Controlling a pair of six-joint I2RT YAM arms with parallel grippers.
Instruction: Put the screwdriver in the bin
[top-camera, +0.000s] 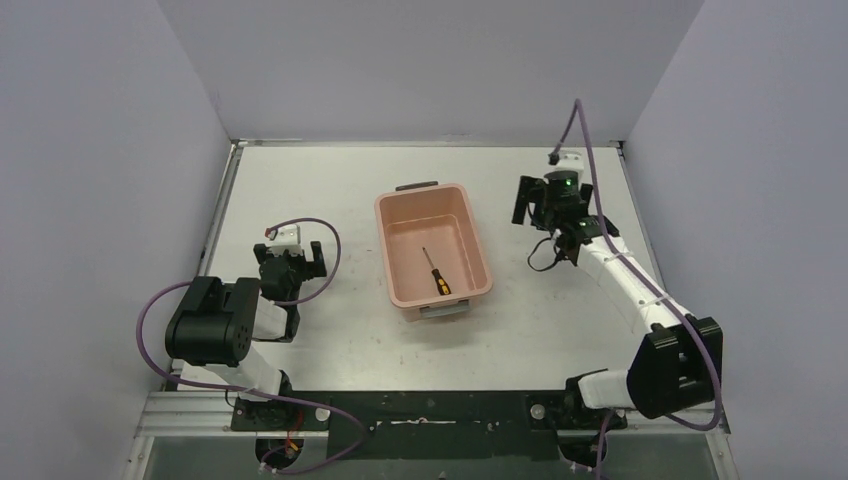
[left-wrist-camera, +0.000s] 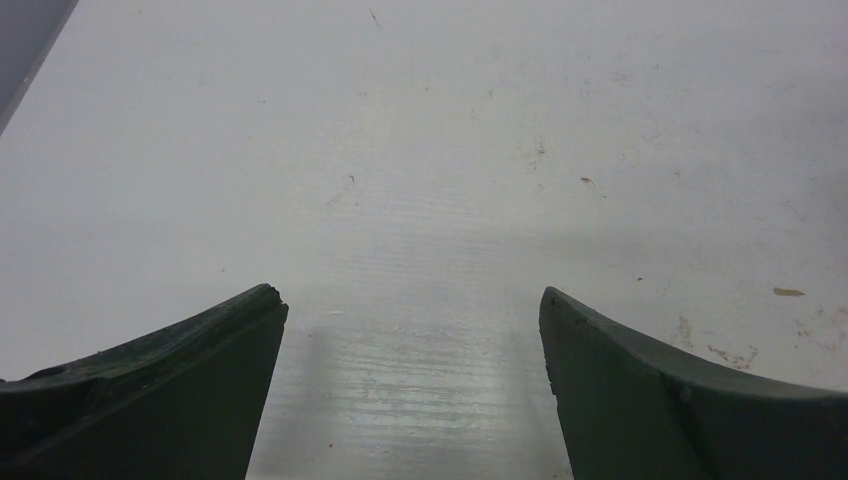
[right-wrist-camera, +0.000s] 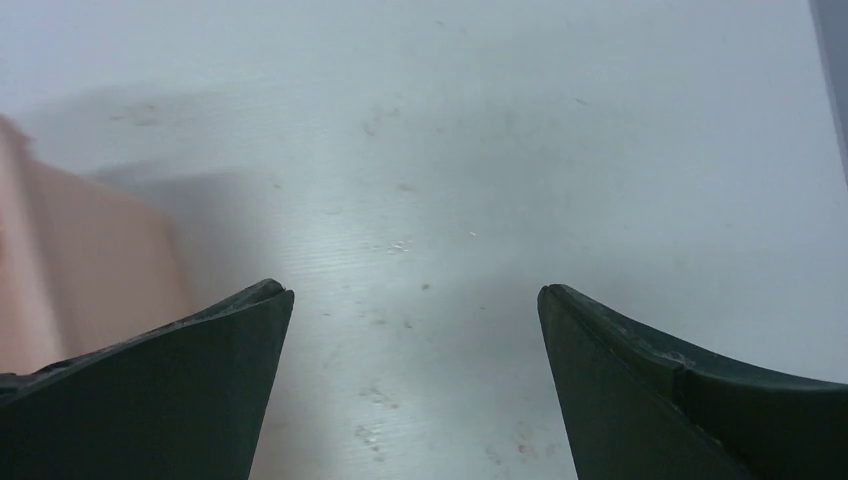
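Left gripper (left-wrist-camera: 413, 305) and right gripper (right-wrist-camera: 415, 300): jaws spread wide (both low over tabletop (top-camera: 300, 180)). Screwdriver (top-camera: 436, 272) lies flat inside bin (top-camera: 382, 240), between the two arms.

A flat white bench (top-camera: 340, 200), its surface scuffed and speckled, is enclosed on three sides by plain pale grey walls (top-camera: 420, 60). Along its near edge runs a black plate (top-camera: 450, 410) on a silver metal frame (top-camera: 175, 420). A small tan fleck (left-wrist-camera: 788, 292) lies on the bench.
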